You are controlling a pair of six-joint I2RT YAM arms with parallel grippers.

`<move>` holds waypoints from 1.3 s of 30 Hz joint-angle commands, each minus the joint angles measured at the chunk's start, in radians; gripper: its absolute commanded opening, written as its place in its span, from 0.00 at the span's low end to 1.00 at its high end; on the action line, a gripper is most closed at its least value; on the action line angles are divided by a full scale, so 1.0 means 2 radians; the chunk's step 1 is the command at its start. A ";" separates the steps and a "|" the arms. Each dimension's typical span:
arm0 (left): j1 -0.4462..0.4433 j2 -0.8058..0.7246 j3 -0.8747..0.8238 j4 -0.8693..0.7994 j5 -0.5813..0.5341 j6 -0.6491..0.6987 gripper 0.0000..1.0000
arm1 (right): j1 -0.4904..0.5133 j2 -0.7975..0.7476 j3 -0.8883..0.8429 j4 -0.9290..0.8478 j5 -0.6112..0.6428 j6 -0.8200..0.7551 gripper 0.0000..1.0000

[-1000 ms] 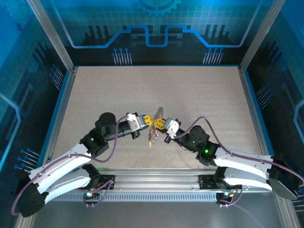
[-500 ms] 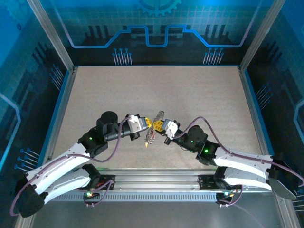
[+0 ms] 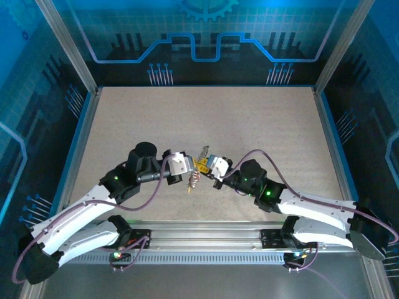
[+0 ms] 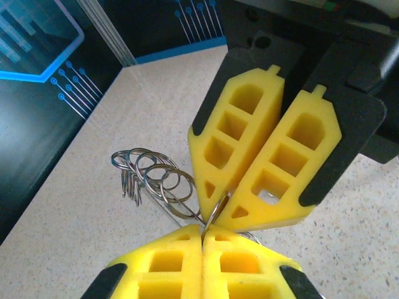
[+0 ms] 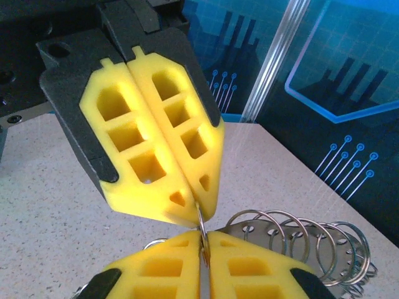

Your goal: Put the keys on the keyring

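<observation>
Blue wall panels [image 3: 199, 43] printed with circuit lines close in the space on three sides, held by bare aluminium posts [image 3: 65, 47]. Inside lies a pale, speckled worktop [image 3: 262, 118] with a blue border. The left arm [image 3: 93, 208] and right arm [image 3: 312, 208] reach in from the near edge and meet nose to nose over its near middle. The left jaws are pressed fully together, their yellow foam pads [image 4: 168, 265] nipping a thin grey wire loop, the keyring [image 4: 215, 208]. The right jaws pinch the same loop from the other side, pads [image 4: 240, 137] closed but for a sliver at the tips. A bunch of small steel rings [image 5: 305, 240] fans out beside them. It hangs clear of the surface.
</observation>
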 commanded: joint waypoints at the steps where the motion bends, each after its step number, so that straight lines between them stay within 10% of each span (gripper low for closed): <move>1: -0.005 0.005 0.035 -0.018 0.014 0.027 0.00 | -0.003 0.010 0.027 -0.030 -0.019 -0.005 0.13; 10: -0.018 0.012 0.054 -0.043 -0.007 0.046 0.02 | -0.009 0.013 0.011 -0.007 -0.046 -0.002 0.00; 13: -0.016 -0.007 0.031 -0.016 -0.017 0.028 0.24 | -0.021 0.002 -0.013 0.045 -0.077 0.012 0.00; 17: -0.011 -0.027 0.006 -0.003 -0.010 0.006 0.29 | -0.030 -0.011 -0.040 0.112 -0.096 0.024 0.00; 39: -0.005 -0.032 -0.014 0.042 0.093 -0.027 0.22 | -0.039 -0.021 -0.063 0.182 -0.125 0.036 0.00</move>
